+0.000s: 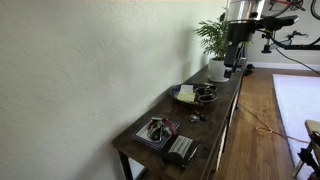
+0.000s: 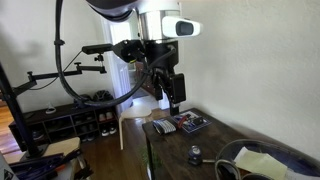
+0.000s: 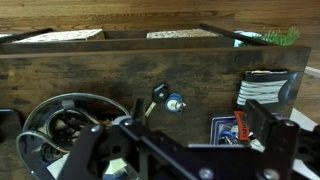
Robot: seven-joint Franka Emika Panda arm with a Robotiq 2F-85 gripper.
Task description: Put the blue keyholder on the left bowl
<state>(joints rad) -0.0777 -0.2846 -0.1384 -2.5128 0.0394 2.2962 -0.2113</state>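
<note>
Dark wood table (image 1: pixel 218 100) runs along a wall, its front edge open to the room. Gripper (image 2: pixel 173 98) hangs above, jaws spread, empty. The left bowl (image 3: pixel 222 128) holds small clutter. The blue keyholder (image 3: pixel 172 101) lies on bare wood between it and a squarish blue tray.

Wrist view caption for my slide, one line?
Open jaws above a dark wooden table; blue keyholder lies between a round dish and the squarish grey-blue dish.
</note>
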